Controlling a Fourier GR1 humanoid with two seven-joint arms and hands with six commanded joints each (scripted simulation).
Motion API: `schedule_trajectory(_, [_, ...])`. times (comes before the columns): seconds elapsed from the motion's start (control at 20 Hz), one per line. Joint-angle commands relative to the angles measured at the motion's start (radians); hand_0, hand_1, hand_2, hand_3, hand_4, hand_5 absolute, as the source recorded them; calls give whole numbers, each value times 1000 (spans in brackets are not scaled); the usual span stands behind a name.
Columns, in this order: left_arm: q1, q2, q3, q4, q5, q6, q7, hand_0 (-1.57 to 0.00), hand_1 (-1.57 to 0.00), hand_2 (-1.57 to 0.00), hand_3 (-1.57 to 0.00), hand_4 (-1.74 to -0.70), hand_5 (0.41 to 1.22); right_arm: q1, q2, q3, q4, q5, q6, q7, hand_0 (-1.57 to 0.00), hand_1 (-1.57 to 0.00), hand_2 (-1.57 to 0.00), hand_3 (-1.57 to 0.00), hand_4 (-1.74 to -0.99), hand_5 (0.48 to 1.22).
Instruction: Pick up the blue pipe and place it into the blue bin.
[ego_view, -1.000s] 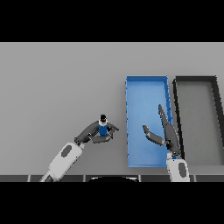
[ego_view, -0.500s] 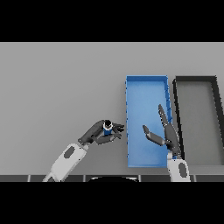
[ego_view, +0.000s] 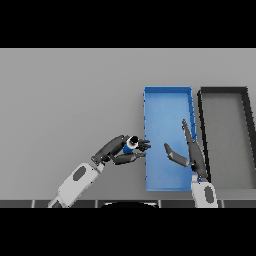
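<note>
While the left robot hand (ego_view: 119, 150) curls round the blue pipe (ego_view: 130, 145) at about seven o'clock on the grey counter (ego_view: 70, 100), the pick looks done and the drop remains. Its fingertips reach the blue bin's (ego_view: 167, 91) near-left wall, so the pipe sits just outside, at nine o'clock of the bin. At five o'clock, the right robot hand (ego_view: 190, 152) hovers over the bin with straight fingers, holding nothing. Farther back the bin floor lies free; a dark bin (ego_view: 222, 90) flanks it at three o'clock.
</note>
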Motion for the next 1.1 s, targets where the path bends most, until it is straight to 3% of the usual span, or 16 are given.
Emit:
schedule_trajectory(0.0, [4,3,-5,-12,-8,1,10,-1565,-1566,-1566,-1496,-1739,1219,-11,-3,-1,10,-4,7,7,1,1,1,1,-1128,605])
schedule_trajectory(0.25, [-2,-7,-1,7,-39,-1,26,-1569,-1569,-1569,-1494,-1740,1219,-145,-61,-34,131,-82,116,47,1,1,1,1,-1178,605])
schedule_trajectory(0.4, [10,-6,1,13,-48,-11,18,-1570,-1570,-1570,-1495,-1741,1220,-175,-74,-54,140,-195,218,-26,1,1,1,1,-1196,622])
schedule_trajectory(0.5, [10,-14,6,15,-44,-18,21,-1570,-1570,-1570,-1497,-1741,1220,-210,-122,-87,97,-383,351,14,1,1,1,1,-1212,589])
schedule_trajectory(0.7, [1,-15,17,15,-49,-32,23,-1571,-1571,-1571,-1493,-1741,1221,-283,-214,-41,-6,-553,511,139,1,1,1,1,-1303,515])
schedule_trajectory(0.75, [5,-15,17,4,-49,-34,19,-1571,-1571,-1571,-1491,-1741,1221,-319,-239,-33,-28,-607,528,194,1,1,1,1,-1314,500])
schedule_trajectory(0.95, [6,-21,22,5,-64,-35,13,-1571,-1571,-1571,-1486,-1741,1221,-398,-261,37,-72,-675,594,277,1,1,1,1,-1309,503])
schedule_trajectory(1.05, [10,-18,23,-3,-71,-41,16,-1571,-1571,-1571,-1484,-1741,1221,-443,-253,72,-79,-652,626,280,1,1,1,1,-1311,517])
